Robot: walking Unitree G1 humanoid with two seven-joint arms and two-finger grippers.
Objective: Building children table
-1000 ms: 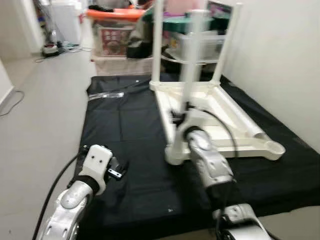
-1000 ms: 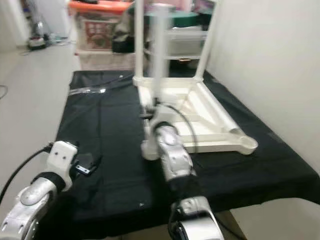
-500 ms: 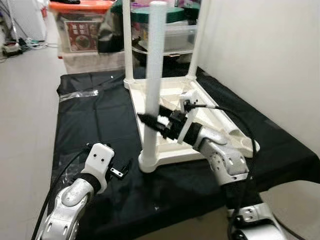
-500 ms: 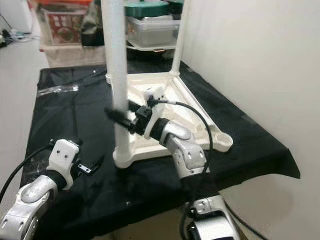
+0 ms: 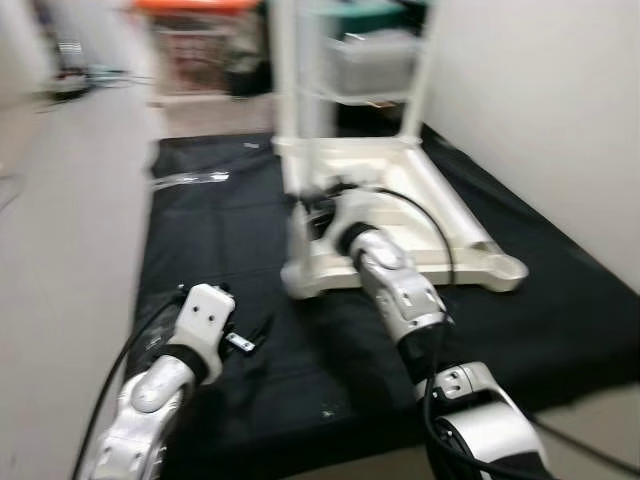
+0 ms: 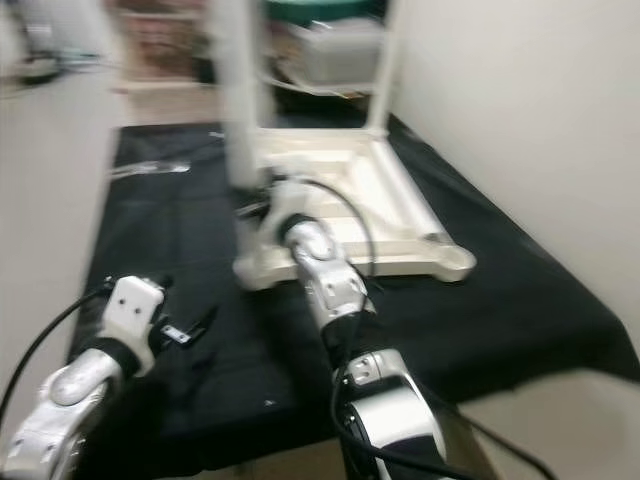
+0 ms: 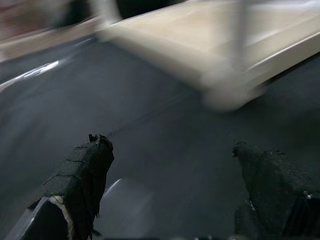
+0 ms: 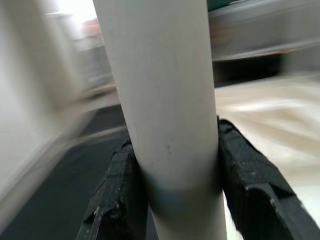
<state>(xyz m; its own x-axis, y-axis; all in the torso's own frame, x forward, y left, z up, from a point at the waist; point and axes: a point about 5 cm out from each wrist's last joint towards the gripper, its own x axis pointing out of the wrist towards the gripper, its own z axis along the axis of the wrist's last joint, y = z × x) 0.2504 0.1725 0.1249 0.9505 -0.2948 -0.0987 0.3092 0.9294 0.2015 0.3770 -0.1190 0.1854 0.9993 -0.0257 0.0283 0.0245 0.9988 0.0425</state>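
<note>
1. Here the children table (image 5: 400, 200) lies upside down on a black cloth (image 5: 220, 230) over a raised surface, its top against the cloth and its white legs standing up.
2. The right end effector (image 8: 172, 200) pinches the leg (image 8: 160, 90) at the table's near corner, low down, just above the socket; both pads (image 8: 117, 190) press on the round tube.
3. The left end effector (image 7: 172, 175) is spread with nothing between its fingers, hovering above the cloth, well apart from the table on its left side.
4. I judge the leg to be stiff, light plastic. It is smooth and round, so it can turn or slip inside the pads.
5. A low hold near the socket seems good for pushing or twisting the leg in; a high hold would probably make it lean more.
6. The whole table looks light, so it may slide on the cloth when it is pushed from the side.
7. Boxes (image 5: 370, 60) stand behind the table. The pictures are blurred, and no brand or writing can be read.
</note>
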